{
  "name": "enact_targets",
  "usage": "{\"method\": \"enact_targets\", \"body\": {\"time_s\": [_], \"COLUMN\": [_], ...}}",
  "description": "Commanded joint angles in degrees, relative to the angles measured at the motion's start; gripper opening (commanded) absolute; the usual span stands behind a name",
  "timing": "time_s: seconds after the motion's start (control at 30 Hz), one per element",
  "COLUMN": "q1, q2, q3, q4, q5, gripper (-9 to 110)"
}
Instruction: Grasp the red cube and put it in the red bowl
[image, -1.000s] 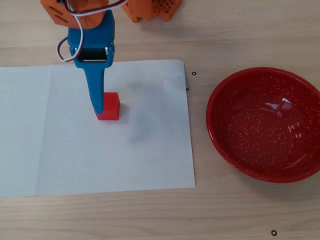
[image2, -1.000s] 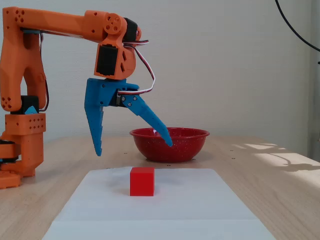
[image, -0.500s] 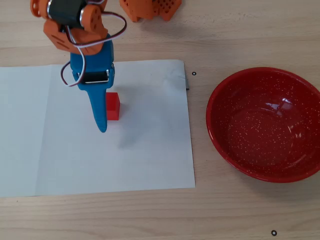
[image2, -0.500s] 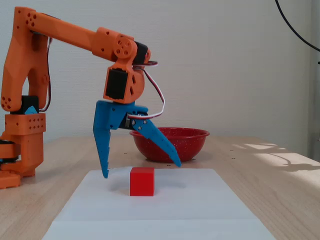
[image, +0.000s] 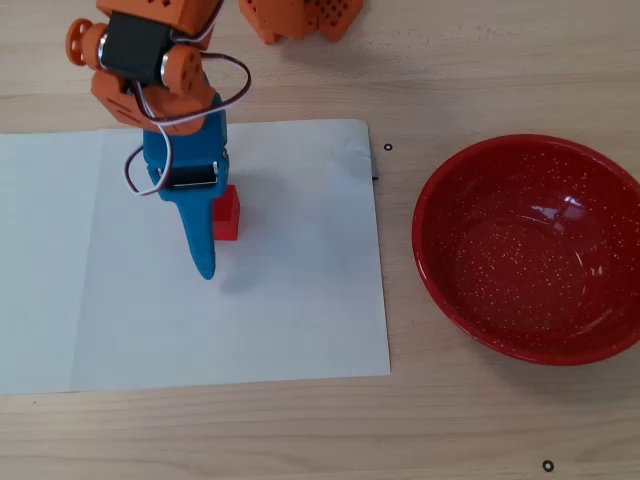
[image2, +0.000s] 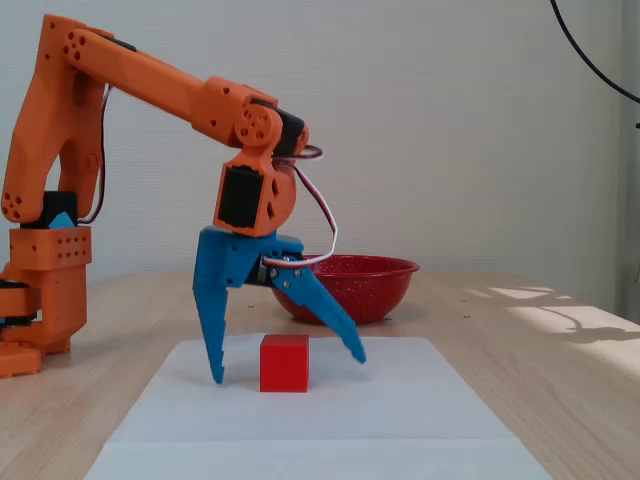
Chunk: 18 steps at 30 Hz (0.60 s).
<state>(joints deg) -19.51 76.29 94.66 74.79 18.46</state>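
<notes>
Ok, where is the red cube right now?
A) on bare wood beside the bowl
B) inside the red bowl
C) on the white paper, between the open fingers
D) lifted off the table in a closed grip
C: in the fixed view the red cube rests on the white paper, with the gripper open and its fingers straddling it; the red bowl holds nothing.

Looks like a hobby or lab bench in a plain room. Light wooden table (image: 480, 60) with a white paper sheet (image: 280, 320) laid flat, a small 3D-printed orange arm (image2: 120, 70) clamped at one end, bare pale wall (image2: 450, 120) behind, black cable (image2: 590, 60) hanging at upper right, sunlight patches across the wood.
</notes>
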Motion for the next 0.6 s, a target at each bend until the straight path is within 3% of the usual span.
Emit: {"method": "enact_targets", "body": {"time_s": [0.0,0.57], "q1": [0.18,1.41], "q2": [2.81,-0.79], "q3": [-6.68,-10.28], "q4": [-0.79,-0.44], "q5": [1.49,0.09], "gripper": [59,55]}}
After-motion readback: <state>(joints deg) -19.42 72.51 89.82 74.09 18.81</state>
